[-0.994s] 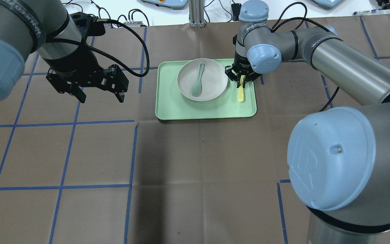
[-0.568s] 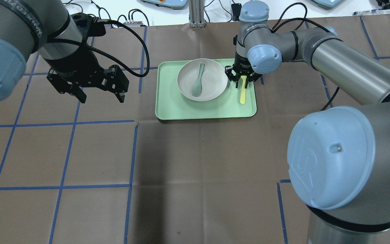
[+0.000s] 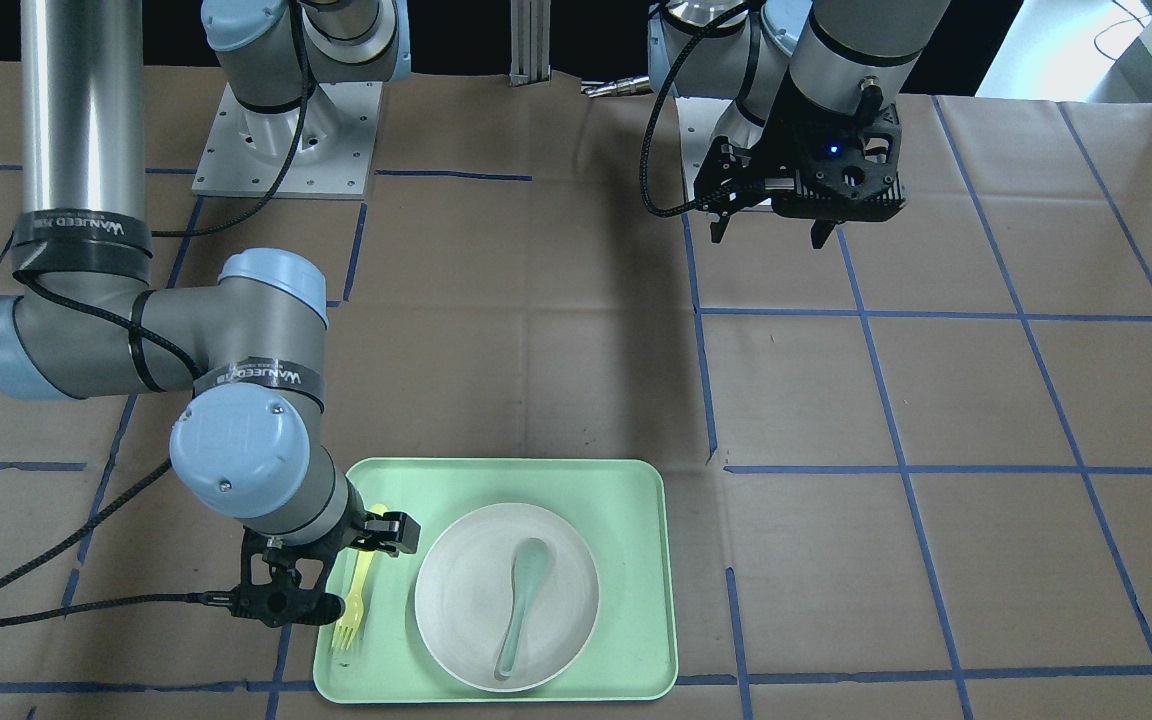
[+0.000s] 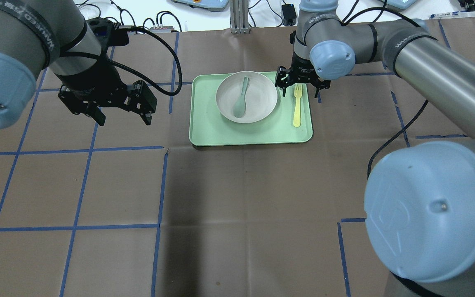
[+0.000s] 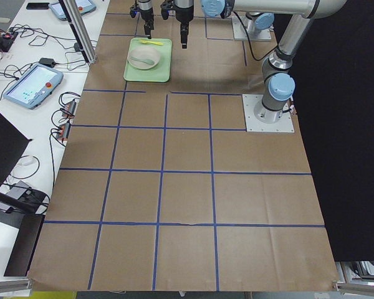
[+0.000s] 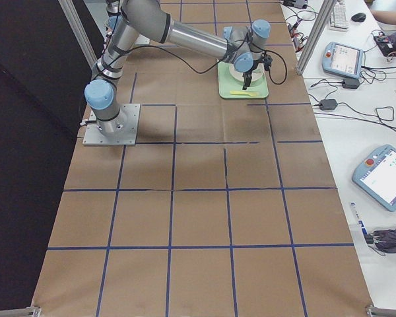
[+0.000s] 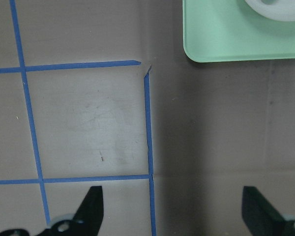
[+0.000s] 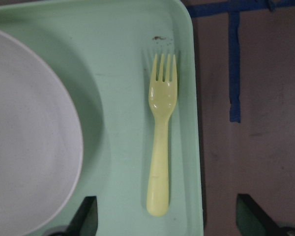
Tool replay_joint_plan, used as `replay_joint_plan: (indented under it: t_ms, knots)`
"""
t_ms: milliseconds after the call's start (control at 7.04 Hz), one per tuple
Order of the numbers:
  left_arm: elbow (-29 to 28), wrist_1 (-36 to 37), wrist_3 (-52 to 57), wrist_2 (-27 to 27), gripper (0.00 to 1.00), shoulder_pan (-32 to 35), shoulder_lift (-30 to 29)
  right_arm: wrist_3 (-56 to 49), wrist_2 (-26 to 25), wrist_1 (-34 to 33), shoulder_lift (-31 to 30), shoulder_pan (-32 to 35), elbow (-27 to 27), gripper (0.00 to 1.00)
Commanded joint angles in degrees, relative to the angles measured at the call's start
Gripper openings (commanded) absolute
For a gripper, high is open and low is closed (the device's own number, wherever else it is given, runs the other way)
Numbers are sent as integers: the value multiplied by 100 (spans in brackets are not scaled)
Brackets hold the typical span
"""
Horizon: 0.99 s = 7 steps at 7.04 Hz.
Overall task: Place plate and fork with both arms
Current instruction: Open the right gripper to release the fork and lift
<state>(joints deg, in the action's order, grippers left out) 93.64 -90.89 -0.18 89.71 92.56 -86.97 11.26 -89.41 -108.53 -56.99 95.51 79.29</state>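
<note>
Find the fork [image 4: 297, 105] flat on the tray [image 4: 221, 132], just right of the plate [image 4: 262, 99] in the overhead view, tines pointing away from the robot, touching neither plate nor gripper. Compare with one second ago: clamped then between the closed fingers of the right gripper [image 4: 300, 87], only the handle showing below it. Note the right gripper now lifted clear above the tines, jaws spread wide to either side, holding nothing. Read this as the release just completed.

Find the plate on the tray, unmoved, carrying a grey-green spoon [image 4: 241, 99]. Treat both placements as done, judging by position; expect only a retreat of the right arm. Note the left gripper [image 4: 125, 120] hanging over bare table well to the left of the tray, fingers apart, empty, in the same place as before.

Surface: brown paper covering on the table [image 4: 237, 198], ruled into squares with blue tape [image 4: 85, 147]. Beyond the far edge, see a white bench with cables and teach pendants [image 5: 31, 86], plus an aluminium post [image 4: 237, 16].
</note>
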Motion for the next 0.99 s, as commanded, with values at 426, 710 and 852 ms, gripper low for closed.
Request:
replay_joint_plan:
  t_ms: [426,710,852]
  knots:
    - [5,10,9,-6,100,-10,5,-871,-15,2447,-1961,-559,42,100]
    - [5,10,9,-6,100,-10,-21,-1019,-32,2583,-2743,-682,697,100]
    - [5,19,9,-6,100,-10,-30,-1090,-24,2435,-3156,-856,1163,100]
